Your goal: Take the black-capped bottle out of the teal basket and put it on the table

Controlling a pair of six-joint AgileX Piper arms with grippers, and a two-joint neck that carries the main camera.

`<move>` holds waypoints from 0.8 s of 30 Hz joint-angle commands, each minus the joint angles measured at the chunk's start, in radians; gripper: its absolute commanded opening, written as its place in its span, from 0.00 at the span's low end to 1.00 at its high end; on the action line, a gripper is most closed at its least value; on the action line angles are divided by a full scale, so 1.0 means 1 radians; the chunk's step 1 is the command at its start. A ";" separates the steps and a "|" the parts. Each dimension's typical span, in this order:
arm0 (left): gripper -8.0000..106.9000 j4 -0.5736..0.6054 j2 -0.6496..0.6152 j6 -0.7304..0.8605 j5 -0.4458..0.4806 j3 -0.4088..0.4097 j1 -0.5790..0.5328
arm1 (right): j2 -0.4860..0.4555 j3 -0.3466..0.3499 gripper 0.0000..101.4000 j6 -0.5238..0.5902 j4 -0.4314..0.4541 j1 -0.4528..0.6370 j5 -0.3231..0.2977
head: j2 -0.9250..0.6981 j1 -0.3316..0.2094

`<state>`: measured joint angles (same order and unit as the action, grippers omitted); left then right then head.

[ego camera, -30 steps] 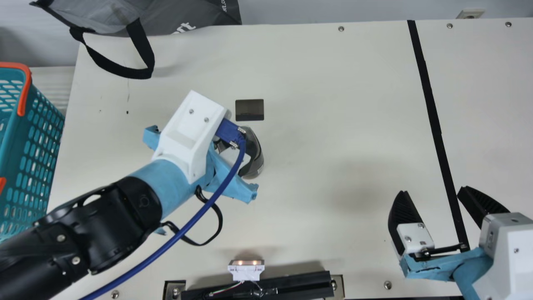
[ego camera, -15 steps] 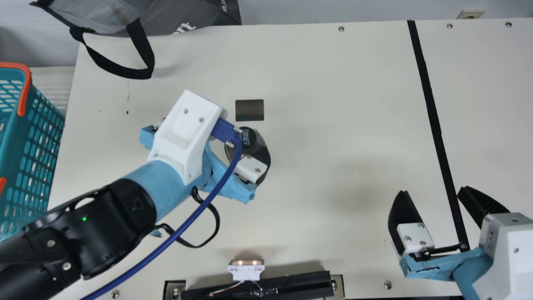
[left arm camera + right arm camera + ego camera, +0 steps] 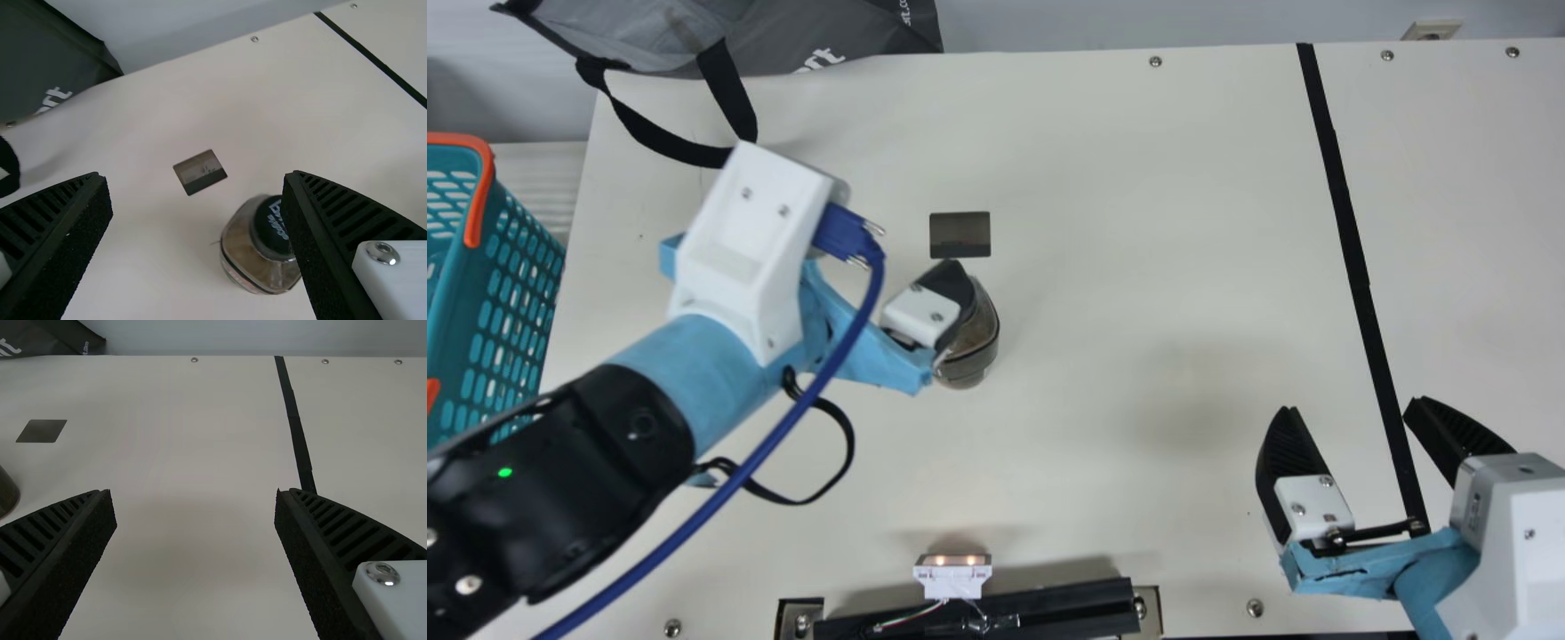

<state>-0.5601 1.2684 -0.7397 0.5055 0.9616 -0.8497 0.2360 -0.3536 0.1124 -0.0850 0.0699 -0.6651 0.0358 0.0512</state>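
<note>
I saw the left gripper (image 3: 867, 342) gaping wide, the black-capped bottle (image 3: 980, 342) standing on the table (image 3: 1138, 222) just beside one finger.

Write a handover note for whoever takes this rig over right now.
Left gripper: jaws open, nothing clamped; one jaw overlaps the bottle in view, contact unclear.
Right gripper: open and empty, over the table's right side.
Black-capped bottle: on the table, outside the teal basket.
Done: bottle out and set down.
Left: probably just drawing the left arm clear without nudging it.
</note>
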 commanded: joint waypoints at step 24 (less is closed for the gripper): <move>1.00 -0.034 -0.242 0.037 0.019 -0.049 0.281 | 0.000 0.000 0.90 0.000 0.000 0.000 0.000 | -0.008 -0.004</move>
<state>-0.5978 1.0367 -0.7082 0.5256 0.9146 -0.5800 0.2360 -0.3536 0.1124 -0.0850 0.0699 -0.6651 0.0358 0.0512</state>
